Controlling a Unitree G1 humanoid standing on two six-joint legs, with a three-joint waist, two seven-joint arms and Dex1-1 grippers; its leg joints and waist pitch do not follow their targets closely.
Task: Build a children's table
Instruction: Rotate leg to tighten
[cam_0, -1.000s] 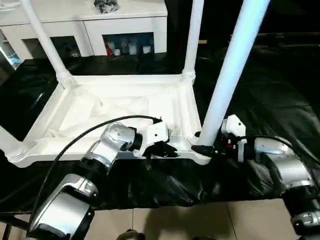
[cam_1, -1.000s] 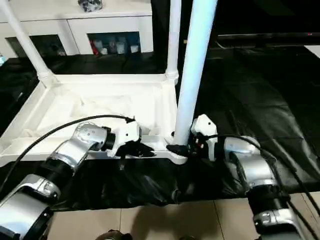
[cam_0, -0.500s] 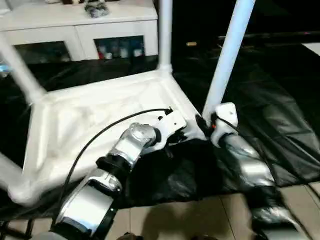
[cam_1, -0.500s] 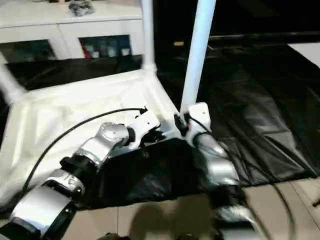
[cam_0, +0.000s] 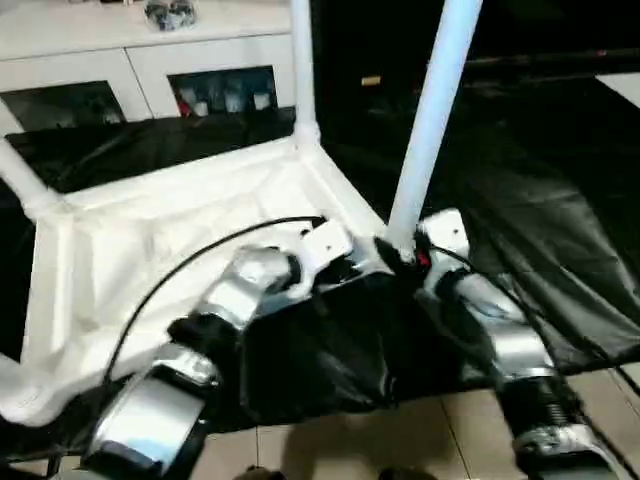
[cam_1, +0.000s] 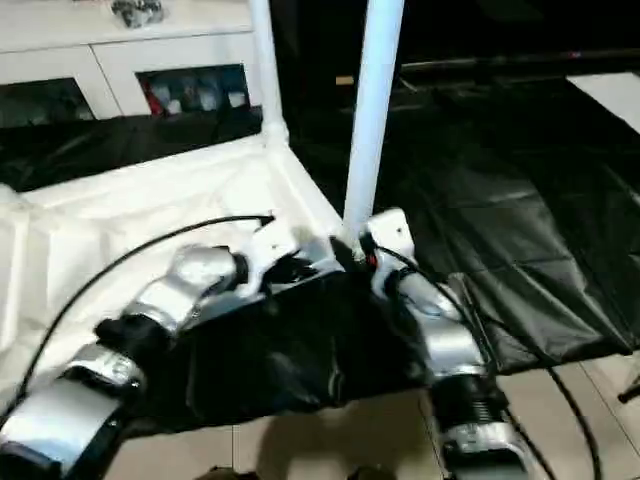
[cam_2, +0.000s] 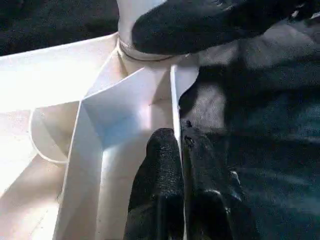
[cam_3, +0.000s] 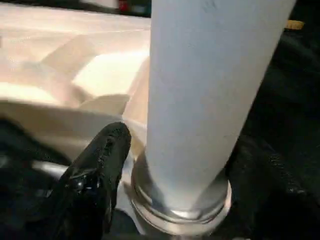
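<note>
Dim, motion-blurred; perhaps overhead glare.

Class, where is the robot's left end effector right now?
The left end effector is pinched on the near rim of the upside-down tabletop, just left of the corner socket where the nearest leg stands.

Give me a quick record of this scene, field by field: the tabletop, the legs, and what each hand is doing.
tabletop: upside down on the black-covered work table
near leg: upright in its corner socket
far leg: upright in the far corner socket
left hand: shut on the tabletop's rim
right hand: fingers on either side of the near leg's base
</note>
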